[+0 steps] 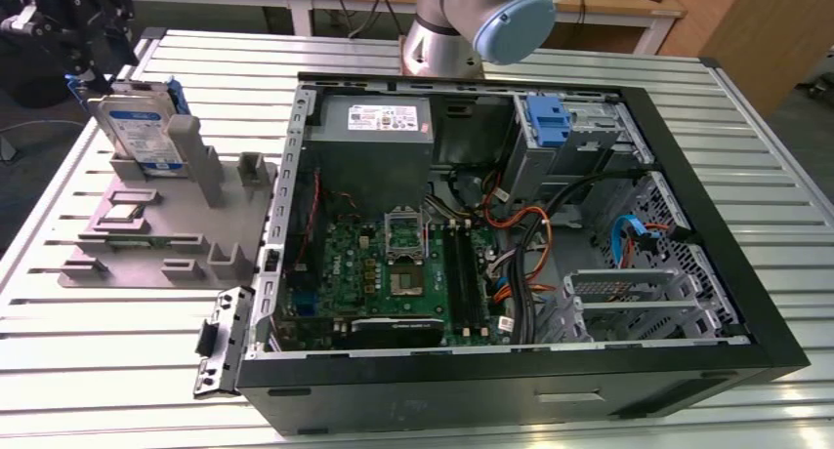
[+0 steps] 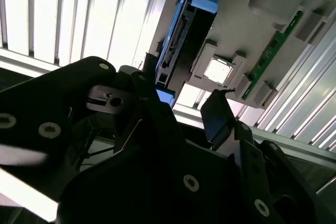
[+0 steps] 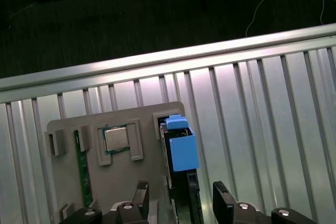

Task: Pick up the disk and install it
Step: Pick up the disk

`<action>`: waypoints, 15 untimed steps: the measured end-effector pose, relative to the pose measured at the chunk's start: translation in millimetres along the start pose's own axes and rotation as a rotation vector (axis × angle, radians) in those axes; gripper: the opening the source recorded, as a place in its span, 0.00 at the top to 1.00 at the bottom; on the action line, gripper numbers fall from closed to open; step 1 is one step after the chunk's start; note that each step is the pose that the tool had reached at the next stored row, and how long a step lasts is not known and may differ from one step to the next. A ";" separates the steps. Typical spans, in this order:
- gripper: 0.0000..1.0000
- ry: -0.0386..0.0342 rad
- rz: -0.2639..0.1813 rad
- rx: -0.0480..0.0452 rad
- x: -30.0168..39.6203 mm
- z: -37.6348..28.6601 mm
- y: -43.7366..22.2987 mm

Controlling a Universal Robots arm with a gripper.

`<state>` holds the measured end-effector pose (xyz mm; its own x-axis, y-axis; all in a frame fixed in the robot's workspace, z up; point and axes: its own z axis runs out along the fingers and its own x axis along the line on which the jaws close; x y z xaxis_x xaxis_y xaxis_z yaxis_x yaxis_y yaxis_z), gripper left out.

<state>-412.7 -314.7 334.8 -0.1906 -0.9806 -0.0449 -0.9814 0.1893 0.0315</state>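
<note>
The disk (image 1: 137, 129) stands upright in a slot of the grey holder (image 1: 144, 234) at the exterior view's left, silver with a white label and blue rails. My gripper (image 1: 102, 86) hangs just above its top edge. In the first wrist view the disk's blue rail (image 3: 181, 148) runs between my two black fingers (image 3: 223, 205), which stand apart on either side without touching it. The second wrist view shows the disk's connector edge (image 2: 176, 38) just beyond my open gripper (image 2: 181, 103).
An open computer case (image 1: 729, 303) fills the table's middle, with a motherboard (image 1: 391, 264), a grey power supply (image 1: 378, 122) and a blue bracket (image 1: 548, 122) in its drive cage. The holder also carries a processor chip (image 3: 116, 139) and a memory stick (image 3: 82, 166). The arm's base (image 1: 476, 20) stands behind the case.
</note>
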 end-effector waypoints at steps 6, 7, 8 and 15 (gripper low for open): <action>0.35 -0.0008 0.000 0.0001 0.1 1.2 0.0; 0.35 -0.0007 0.000 0.0000 0.1 2.3 0.0; 0.35 -0.0006 0.000 -0.0001 0.2 3.8 -0.1; 0.35 -0.0006 0.000 -0.0002 0.8 16.5 -0.5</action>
<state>-412.7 -314.8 318.3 -0.1904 -0.9807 -0.0455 -0.9814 0.1891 0.0316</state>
